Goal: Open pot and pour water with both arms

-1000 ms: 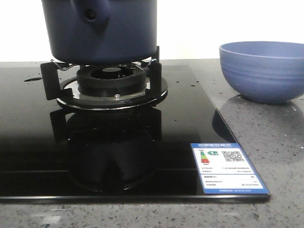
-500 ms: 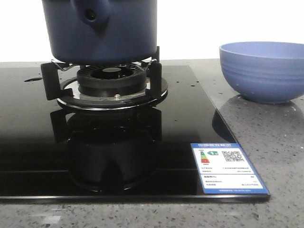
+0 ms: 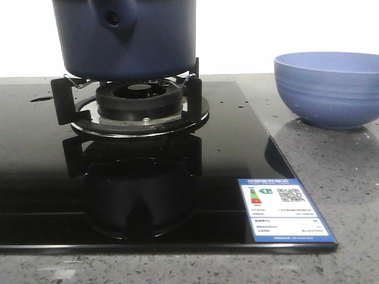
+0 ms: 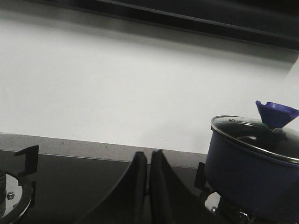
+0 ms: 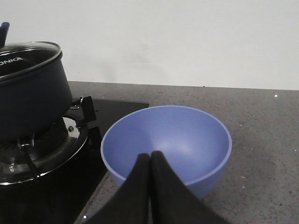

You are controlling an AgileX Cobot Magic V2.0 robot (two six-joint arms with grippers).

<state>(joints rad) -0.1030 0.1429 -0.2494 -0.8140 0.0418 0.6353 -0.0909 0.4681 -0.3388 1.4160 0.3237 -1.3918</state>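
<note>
On black burner grate (image 3: 192,97) of glossy black glass hob (image 3: 35,177), large round dark navy matte pot (image 3: 127,38) is seated, stubby handle socket w/ hole (image 3: 113,18) turned toward front cam. Glass lid (image 4: 254,135) w/ blue knob (image 4: 275,113) is seen in place on pot. Lighter-blue ribbed bowl (image 3: 327,89) is set apart on grey speckled counter (image 3: 331,171). Left gripper (image 4: 148,161) & right gripper (image 5: 150,163): fingers pressed together, nothing held.

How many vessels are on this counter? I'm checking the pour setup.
2: the pot with its glass lid on the burner, and the bowl on the stone counter to its right. More could sit off-frame.
</note>
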